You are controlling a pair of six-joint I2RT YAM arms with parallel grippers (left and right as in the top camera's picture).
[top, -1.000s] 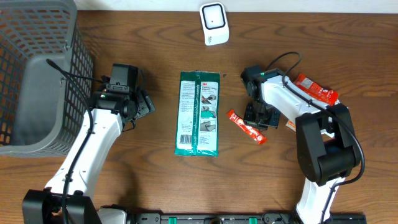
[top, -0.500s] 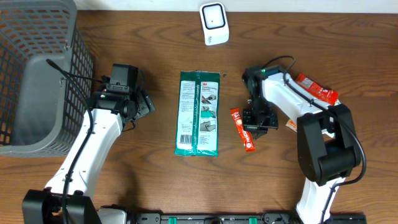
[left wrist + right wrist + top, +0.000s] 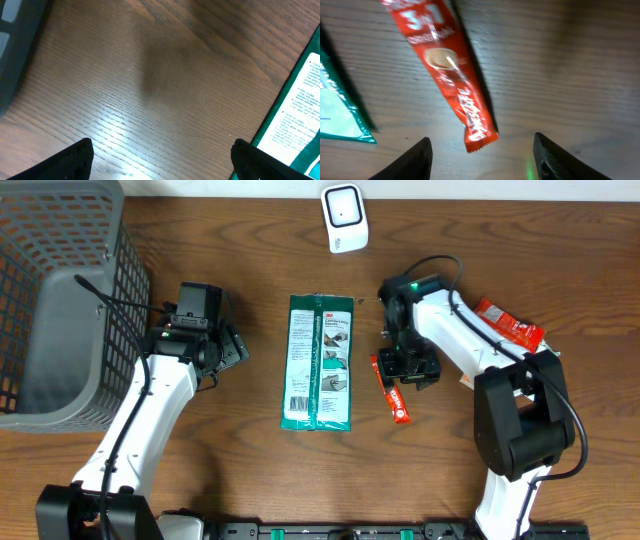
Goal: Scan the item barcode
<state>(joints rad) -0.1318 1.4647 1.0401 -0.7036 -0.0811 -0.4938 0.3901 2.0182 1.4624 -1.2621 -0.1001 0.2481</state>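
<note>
Lets go of the sachet [image 3: 391, 390], with right jaws now released astride it and left jaws released over the desk [image 3: 150, 75]. Leaves it flat, swung nearly upright, at 3 o'clock of the pack [image 3: 320, 362]; suggests a regrasp before scanning.

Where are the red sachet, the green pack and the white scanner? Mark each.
red sachet [image 3: 447, 67], right wrist view, printed middle
green pack [image 3: 320, 362], overhead view, label centre
white scanner [image 3: 344, 218], overhead view, top face

White arms [image 3: 150, 395] with black joints and cables, seemingly a green light [image 3: 414, 286] on the right.
</note>
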